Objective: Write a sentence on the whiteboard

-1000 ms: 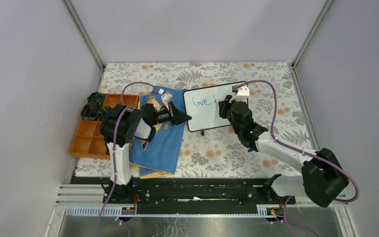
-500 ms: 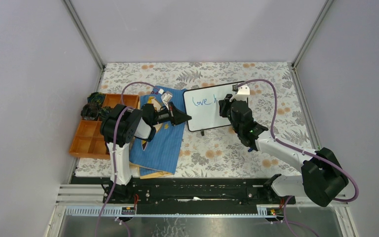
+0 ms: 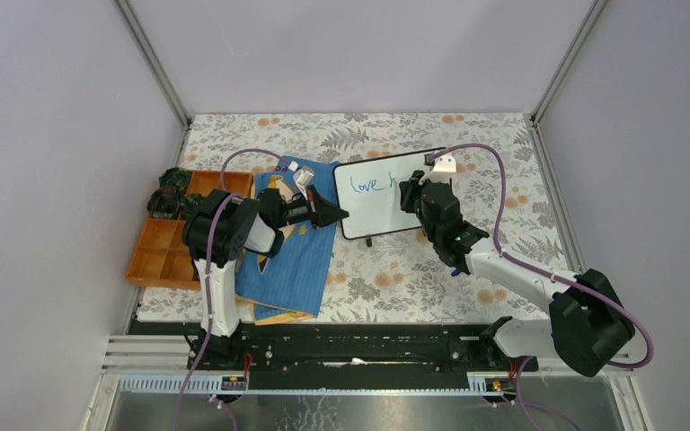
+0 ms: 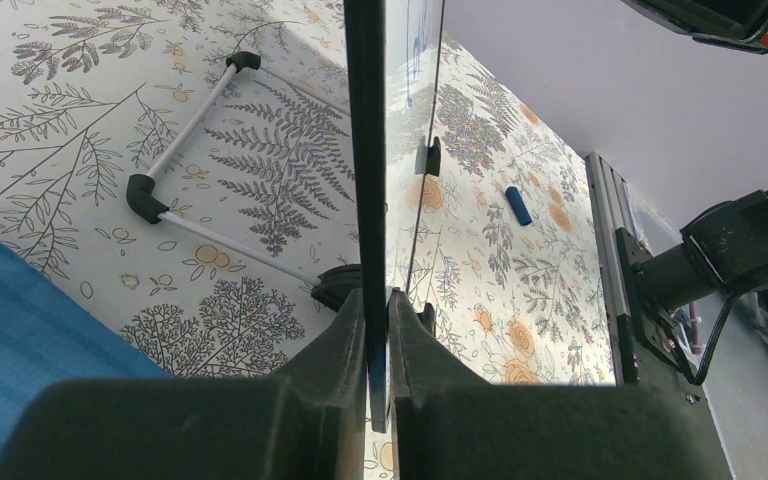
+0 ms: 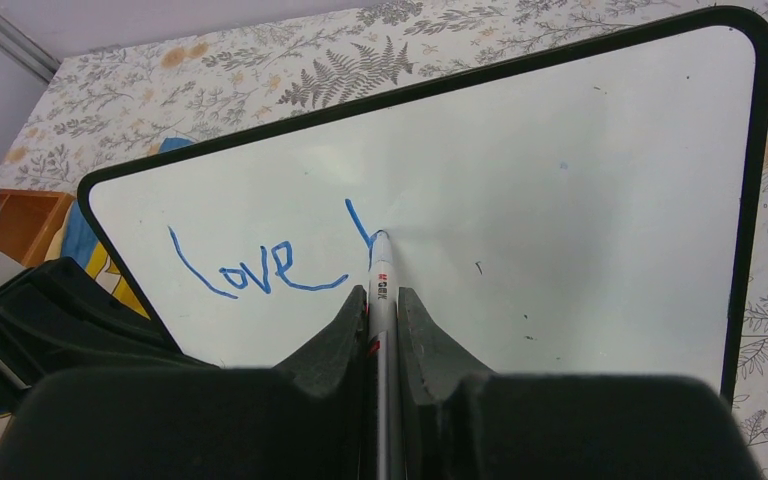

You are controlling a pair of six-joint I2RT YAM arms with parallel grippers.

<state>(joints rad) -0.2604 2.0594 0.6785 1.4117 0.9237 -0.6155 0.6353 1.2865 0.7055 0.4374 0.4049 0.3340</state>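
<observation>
Whiteboard point(image 3: 386, 211) propped up at centre frame, left gripper point(image 4: 377, 312) clamped on its left edge, right gripper point(image 5: 381, 305) closed on a pen point(image 5: 380, 275) whose tip touches the sentence point(image 5: 260, 278) just right of "love"; light, steady pressure should keep strokes legible.

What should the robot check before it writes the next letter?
1. Left gripper pinches the whiteboard by its edge, holding it upright: ok.
2. Right gripper is shut on the pen: ok.
3. Pen tip appears to rest on the board at the foot of the new stroke: ok.
4. The word love is readable, not smudged: ok.
5. Bare white space to the right for more words: ok.
6. Enough ink left in the pen: cannot tell.
</observation>
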